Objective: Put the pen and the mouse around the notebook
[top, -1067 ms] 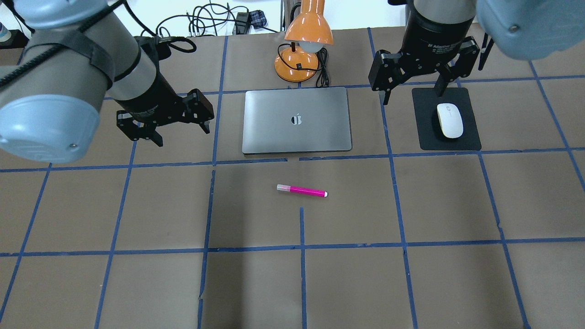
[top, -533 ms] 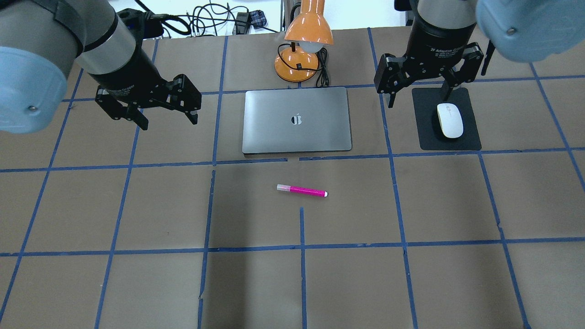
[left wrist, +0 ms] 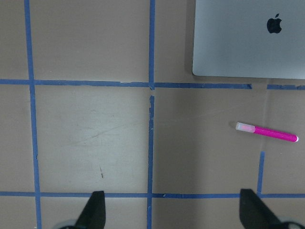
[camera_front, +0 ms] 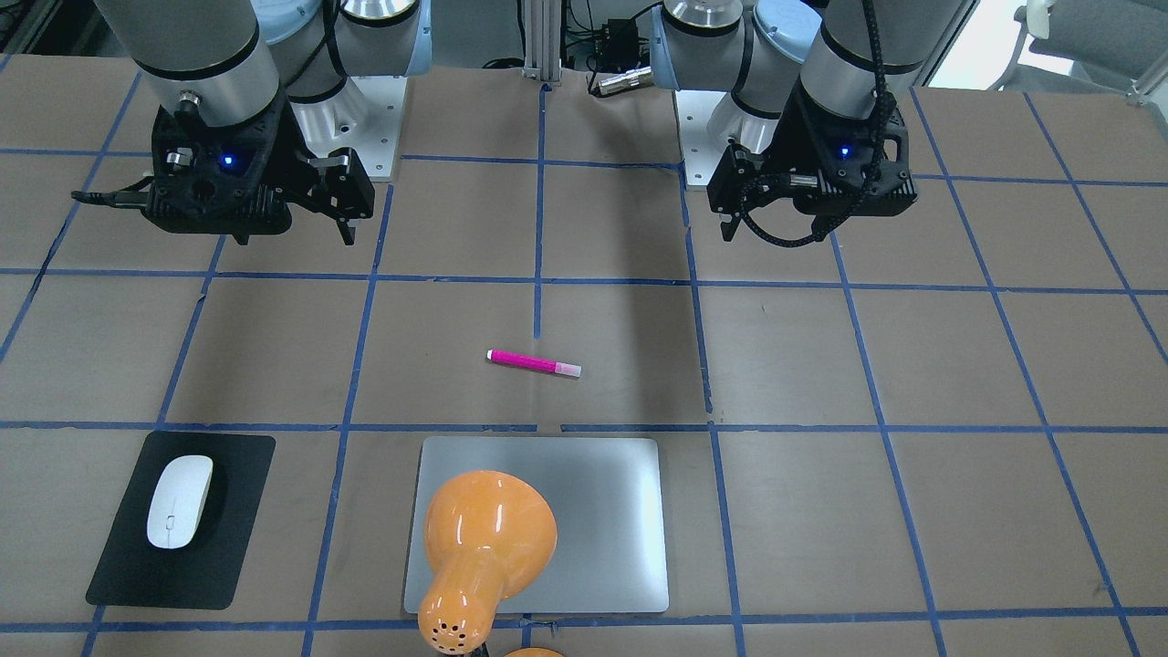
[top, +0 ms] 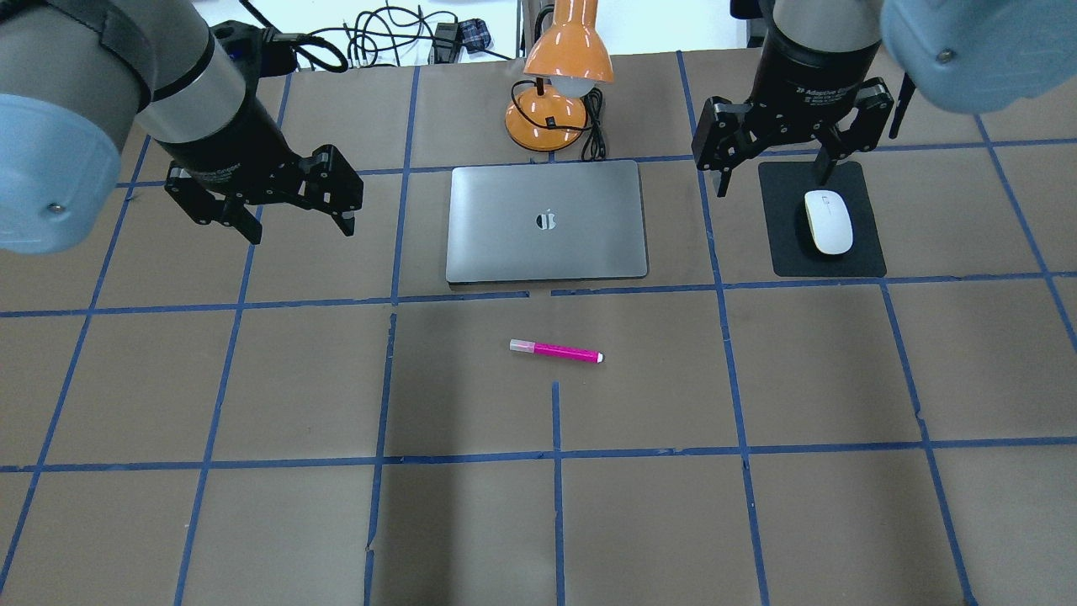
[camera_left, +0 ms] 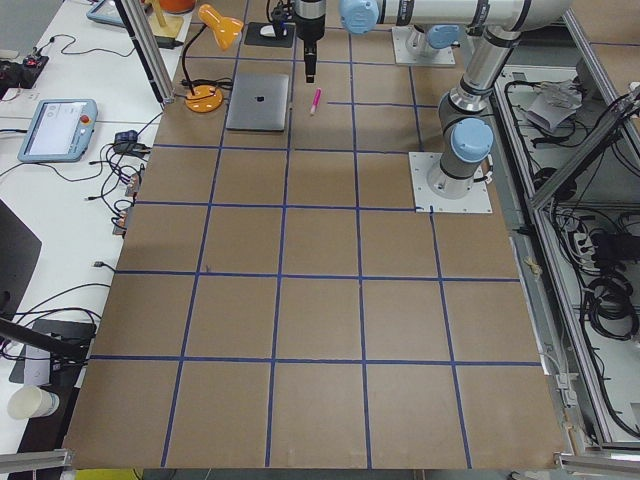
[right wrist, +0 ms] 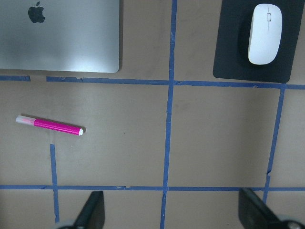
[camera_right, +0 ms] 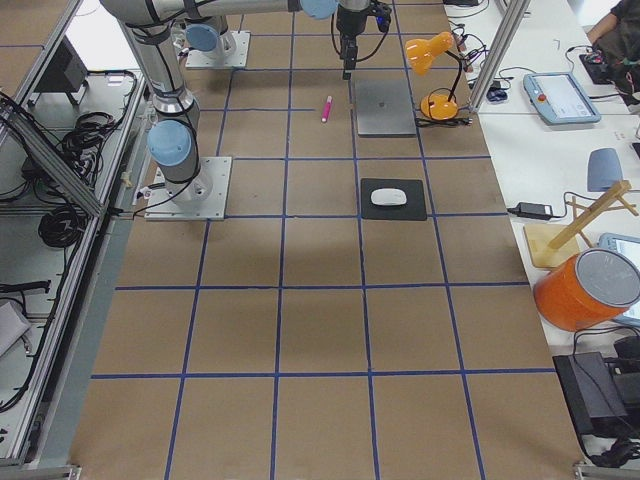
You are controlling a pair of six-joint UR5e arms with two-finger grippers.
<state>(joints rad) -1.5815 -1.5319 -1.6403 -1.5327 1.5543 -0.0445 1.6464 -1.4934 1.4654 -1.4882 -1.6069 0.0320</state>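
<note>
The pink pen (top: 555, 351) lies flat on the brown table, just in front of the closed silver notebook (top: 547, 220). To the notebook's right, the white mouse (top: 829, 221) rests on a black mat. My left gripper (top: 299, 227) hangs open and empty above the table, left of the notebook. My right gripper (top: 770, 181) is open and empty between the notebook and the mouse, above the mat's far left corner. The left wrist view shows the pen (left wrist: 267, 132) ahead to the right, and the right wrist view shows the mouse (right wrist: 265, 33) and pen (right wrist: 50, 125).
An orange desk lamp (top: 559, 76) stands right behind the notebook, its cord beside it. The black mat (top: 787, 252) lies under the mouse. Cables (top: 379, 38) lie at the far edge. Blue tape lines grid the brown table.
My left gripper has only shifted and turned a little. The right gripper shifted a little to the right. Both stayed open; pen and mouse did not move.
</note>
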